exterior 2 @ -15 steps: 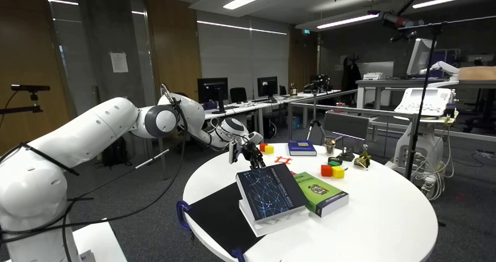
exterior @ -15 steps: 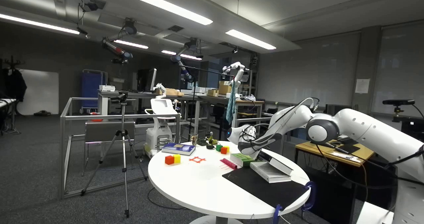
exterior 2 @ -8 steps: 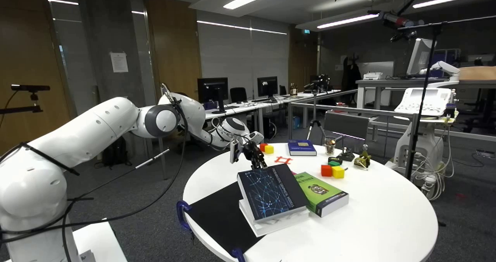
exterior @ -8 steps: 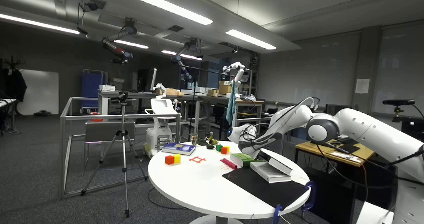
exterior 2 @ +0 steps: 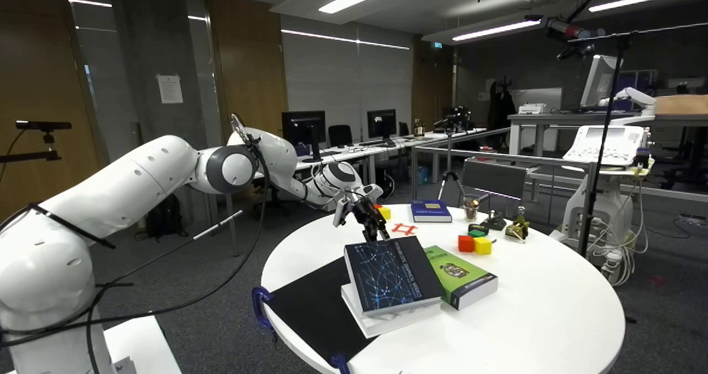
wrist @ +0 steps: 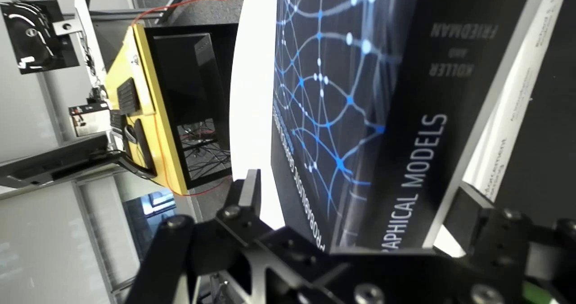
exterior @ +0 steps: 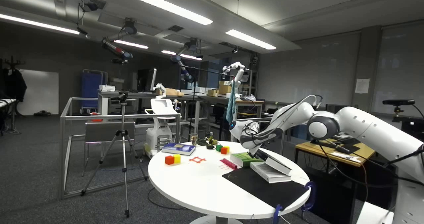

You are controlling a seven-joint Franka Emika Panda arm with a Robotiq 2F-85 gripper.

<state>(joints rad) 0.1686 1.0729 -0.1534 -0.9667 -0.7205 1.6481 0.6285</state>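
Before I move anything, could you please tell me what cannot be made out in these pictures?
Wrist view: one end of the dark book, cut off by the top edge.
Wrist view: the start of its large title, hidden by the base of the fingers.
An exterior view: the white book, mostly covered by the dark book.
Both exterior views: whether the fingers touch the dark book, the tips being too small.

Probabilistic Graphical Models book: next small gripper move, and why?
I'd probably close the open gripper slowly: in the wrist view its jaws stand either side of the Probabilistic Graphical Models book, with a gap showing on one side. Slowly, because that book lies tilted on a white book and could slip. How deep the jaws reach, I can't tell.
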